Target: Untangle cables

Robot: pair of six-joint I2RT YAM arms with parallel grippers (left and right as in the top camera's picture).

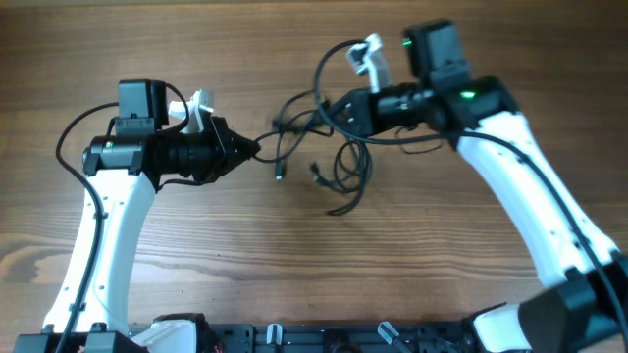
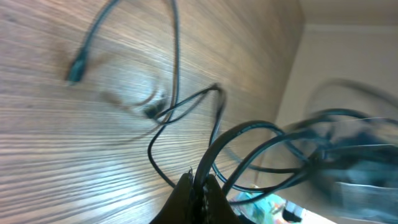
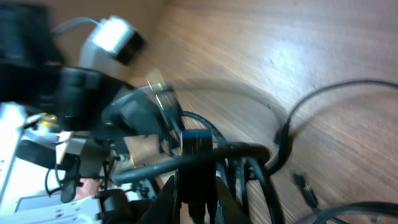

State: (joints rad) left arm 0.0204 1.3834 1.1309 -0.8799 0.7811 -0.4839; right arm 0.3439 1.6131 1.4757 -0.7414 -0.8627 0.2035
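- A light brown wood-grain desk (image 1: 196, 255) fills the overhead view, with two robot arms reaching in from the near edge.
- On the left, the white-and-black left arm (image 1: 108, 226) rises from the bottom edge and bends toward the middle of the desk.
- Its black, pointed left gripper (image 1: 250, 149) faces right. The jaws are pinched together on one strand at the left edge of the tangle.
- In the left wrist view, the left gripper (image 2: 196, 190) sits at the bottom centre with its tips closed. Several dark strands fan up and away from those tips.
- In the centre, a tangle of thin black flexible cables (image 1: 316, 127) hangs above the desk between the two grippers, in crossing loops.
- From the tangle, one loose end with a small dark plug (image 1: 279, 176) hangs toward the near side. A larger loop hangs just to its right.
- In the left wrist view the cables (image 2: 176, 62) arc over the wood, and one loose end lies apart at the upper left.
- On the right, the white-and-black right arm (image 1: 530, 206) comes in from the lower right corner.
- Its black right gripper (image 1: 332, 110) faces left at the far right side of the tangle.
- The right wrist view is blurred. The right gripper (image 3: 196, 186) stands narrow, with a bundle of the cables (image 3: 239, 148) crossing right at its fingers, seemingly clamped.
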